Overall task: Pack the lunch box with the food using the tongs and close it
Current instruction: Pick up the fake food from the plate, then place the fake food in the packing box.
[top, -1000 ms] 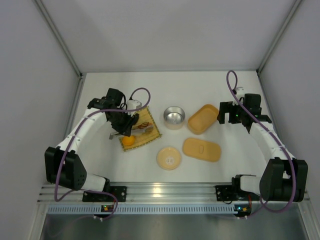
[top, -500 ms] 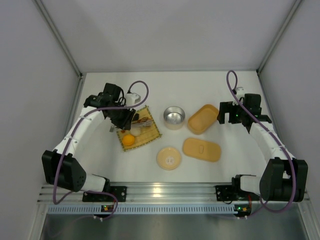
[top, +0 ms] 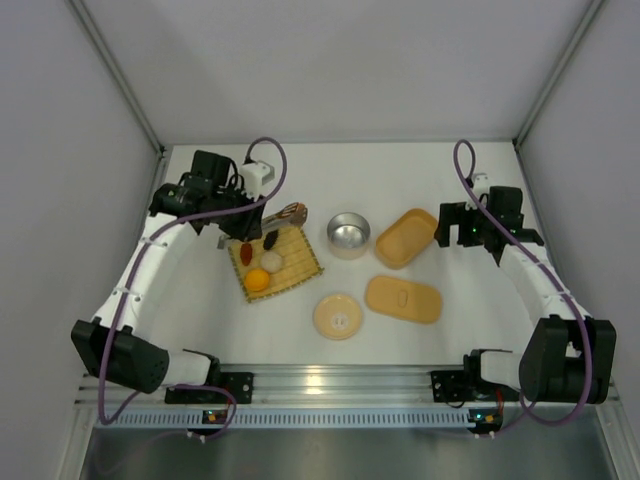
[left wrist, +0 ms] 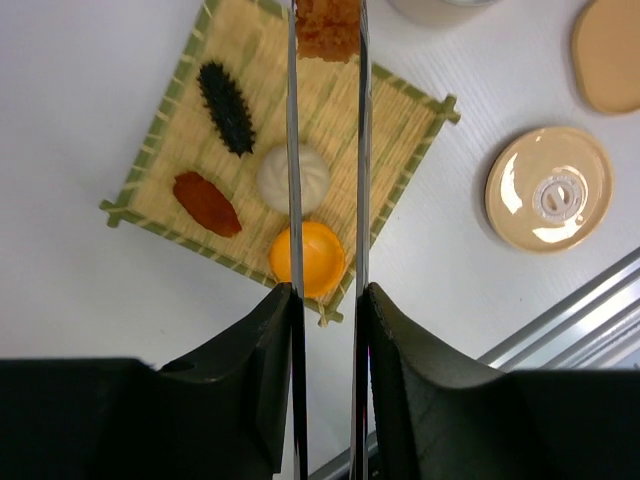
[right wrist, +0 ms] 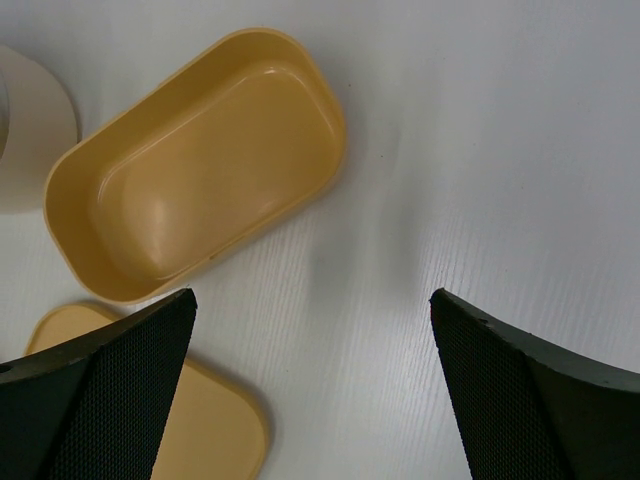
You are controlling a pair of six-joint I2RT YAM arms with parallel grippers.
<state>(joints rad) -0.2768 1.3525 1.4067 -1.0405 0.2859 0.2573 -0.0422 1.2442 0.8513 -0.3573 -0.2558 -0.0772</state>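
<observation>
Progress so far: one piece is in the air. The left gripper (left wrist: 328,300) has its jaws narrowed onto the two arms of the tongs (left wrist: 293,150). The tips carry the orange-tan piece (left wrist: 328,22) just past the far edge of the mat (left wrist: 400,110). On the mat sit the dark oval (left wrist: 224,94), red-brown piece (left wrist: 206,203), white ball (left wrist: 312,175) and orange ball (left wrist: 322,260). Further right are the bowl (top: 349,232) and a round lid (left wrist: 548,190). Then comes the box (right wrist: 200,170), open and empty, with its lid (top: 403,299) flat on the table just in front. The right gripper (right wrist: 312,297) hangs beside the box, jaws spread wide, holding nothing.

What could go wrong, imo: the piece has to cross past the bowl to reach the box, and only thin tips hold it. Any slack in the squeeze or a jerk drops it on the table or in the bowl. It's cut off at the top of the wrist view, so I can't really tell how good the bite is. The tongs could also twist in the fingers.

Versus a second ago, the left gripper was over the mat near the orange ball. Now it's pulled back to the far left with the piece lifted clear. Right arm and box look the same.
</observation>
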